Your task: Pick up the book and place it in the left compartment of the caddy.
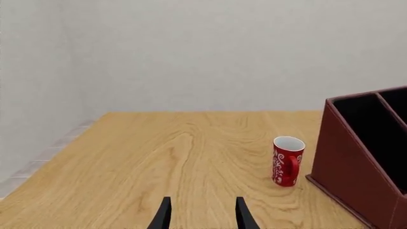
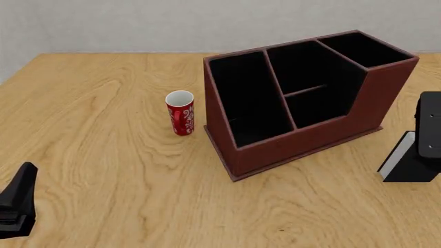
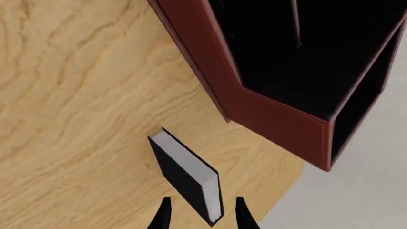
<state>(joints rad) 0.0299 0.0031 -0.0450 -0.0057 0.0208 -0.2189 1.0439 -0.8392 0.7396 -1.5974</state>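
The dark reddish-brown caddy [image 2: 303, 134] stands at mid-table, its long black-lined left compartment [image 2: 251, 98] empty. The thin black book [image 2: 403, 164] with white page edges is to the right of the caddy, near the table's right edge. In the right wrist view the book [image 3: 184, 171] runs up between the fingers of my right gripper [image 3: 202, 217]. That gripper is open and hovers above the book's near end without clamping it. My left gripper [image 1: 202, 217] is open and empty low over the table's front left [image 2: 17, 204].
A red-and-white patterned cup [image 2: 180, 112] stands just left of the caddy, also seen as the cup [image 1: 287, 161] in the left wrist view. The table's right edge [image 3: 286, 191] is close beside the book. A pale wall runs behind the table.
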